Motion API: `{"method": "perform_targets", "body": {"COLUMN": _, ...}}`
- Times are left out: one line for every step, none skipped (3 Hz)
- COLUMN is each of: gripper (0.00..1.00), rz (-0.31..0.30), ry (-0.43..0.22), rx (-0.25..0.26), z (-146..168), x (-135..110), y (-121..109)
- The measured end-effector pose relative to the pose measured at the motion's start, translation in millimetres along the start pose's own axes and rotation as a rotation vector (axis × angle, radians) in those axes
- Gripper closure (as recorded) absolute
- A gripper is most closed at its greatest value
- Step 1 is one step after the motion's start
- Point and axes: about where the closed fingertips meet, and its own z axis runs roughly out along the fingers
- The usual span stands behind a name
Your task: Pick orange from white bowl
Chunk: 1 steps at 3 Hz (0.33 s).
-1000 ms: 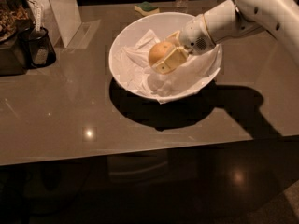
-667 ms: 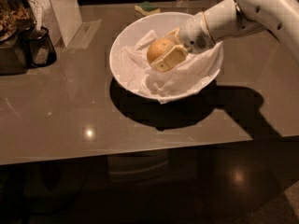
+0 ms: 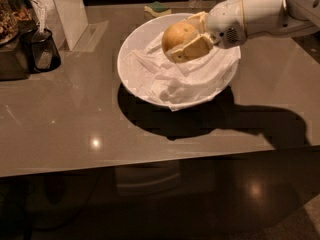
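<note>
The claw [image 3: 185, 38] reached in from the right and was closed on the orange [image 3: 176, 33], one finger above, one below. The orange sat at the claw's tip, over the far half of the bowl [image 3: 129, 46]; the way out lay upward.

White, smooth, rounded arm [image 3: 260, 14] with a dotted grille [image 3: 231, 34]; its gripper [image 3: 181, 38], over the bowl [image 3: 125, 59], has tan jaws.

End effector [image 3: 187, 37] over white bowl [image 3: 126, 51]; bare countertop [image 3: 100, 129] in front.
</note>
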Motion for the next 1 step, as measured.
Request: {"method": "perform_targets", "body": {"gripper": 1.0, "rz": -0.028, "ry": -0.062, "rx": 0.071, "z": -32.8, "x": -21.4, "y": 8.8}}
